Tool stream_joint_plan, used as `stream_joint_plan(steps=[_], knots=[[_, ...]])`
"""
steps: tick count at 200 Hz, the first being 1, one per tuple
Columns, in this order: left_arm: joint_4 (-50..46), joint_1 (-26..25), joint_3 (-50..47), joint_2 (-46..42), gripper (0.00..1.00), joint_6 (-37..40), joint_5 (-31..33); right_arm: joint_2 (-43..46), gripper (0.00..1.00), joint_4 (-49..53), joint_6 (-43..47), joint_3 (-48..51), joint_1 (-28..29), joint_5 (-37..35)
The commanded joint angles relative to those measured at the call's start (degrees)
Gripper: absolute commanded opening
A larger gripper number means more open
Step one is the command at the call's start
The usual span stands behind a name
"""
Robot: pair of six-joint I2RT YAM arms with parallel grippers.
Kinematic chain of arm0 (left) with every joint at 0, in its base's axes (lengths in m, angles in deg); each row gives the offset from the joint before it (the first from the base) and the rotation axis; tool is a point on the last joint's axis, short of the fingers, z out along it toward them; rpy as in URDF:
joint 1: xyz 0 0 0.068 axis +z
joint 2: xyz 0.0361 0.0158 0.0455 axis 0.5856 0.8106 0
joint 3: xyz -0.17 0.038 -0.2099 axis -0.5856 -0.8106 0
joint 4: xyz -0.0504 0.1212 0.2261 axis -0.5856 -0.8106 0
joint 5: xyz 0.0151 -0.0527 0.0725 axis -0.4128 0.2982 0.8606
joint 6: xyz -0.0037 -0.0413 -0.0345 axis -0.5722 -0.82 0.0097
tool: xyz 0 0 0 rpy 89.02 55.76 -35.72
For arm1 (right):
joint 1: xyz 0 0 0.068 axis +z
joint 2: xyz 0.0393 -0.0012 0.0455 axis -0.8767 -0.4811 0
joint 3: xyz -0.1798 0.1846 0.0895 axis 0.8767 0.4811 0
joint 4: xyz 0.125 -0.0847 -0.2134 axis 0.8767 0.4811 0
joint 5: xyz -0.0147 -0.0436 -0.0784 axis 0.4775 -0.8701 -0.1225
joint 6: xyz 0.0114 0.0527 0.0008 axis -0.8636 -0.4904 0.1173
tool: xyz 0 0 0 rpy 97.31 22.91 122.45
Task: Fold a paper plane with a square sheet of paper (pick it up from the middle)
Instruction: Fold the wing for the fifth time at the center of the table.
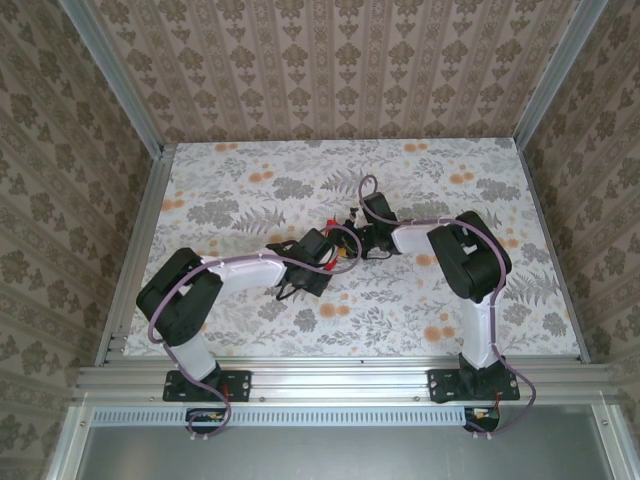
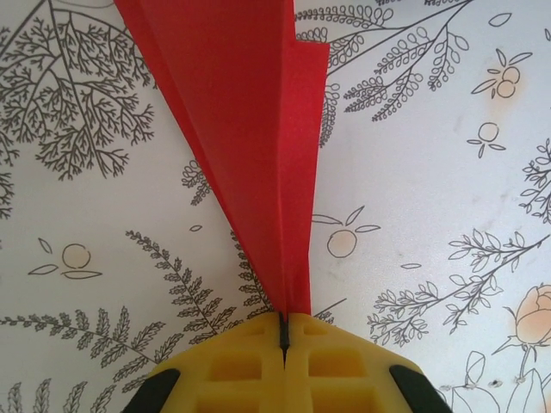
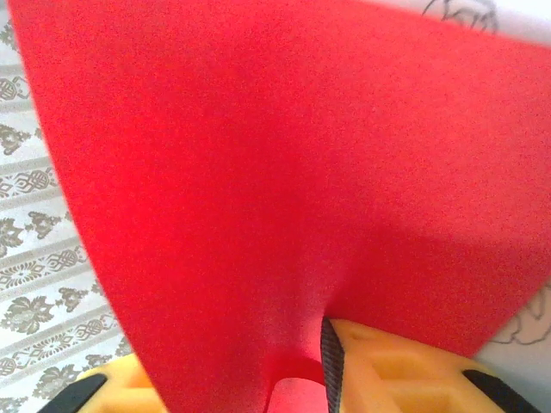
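Floral worktop (image 2: 430, 172) underneath, left fingers (image 2: 232, 366) pinching the folded red paper (image 2: 250, 129); it blocks the right fingers (image 3: 405, 370), can't tell their grip

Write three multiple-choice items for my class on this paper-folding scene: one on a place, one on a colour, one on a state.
1. Where is the red paper?
A at a far corner
B at the middle of the table
C on the floor
2. What colour are the left gripper's fingers?
A blue
B green
C yellow
3. How does the left gripper stand?
A shut on the red paper
B wide open
C open around a cup
Key: B, red shows mid-table in the top view; C, the left wrist view shows yellow; A, its jaws meet on the fold.
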Motion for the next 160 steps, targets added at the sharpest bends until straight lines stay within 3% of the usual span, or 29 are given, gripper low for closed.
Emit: stream_joint_plan(steps=[1, 116, 160], knots=[[-0.52, -0.25, -0.61, 0.81, 0.0, 3.09, 0.95, 1.74, 0.3, -0.03, -2.21, 1.69, 1.01, -1.15], [-0.35, 0.76, -1.3, 0.66, 0.0, -2.83, 5.2, 5.45, 0.28, 4.53, 0.51, 1.12, 1.05, -0.61], [-0.29, 0.77, -1.31, 0.58, 0.0, -3.02, 5.72, 5.75, 0.35, 10.46, 3.12, -0.37, 1.23, -2.93]])
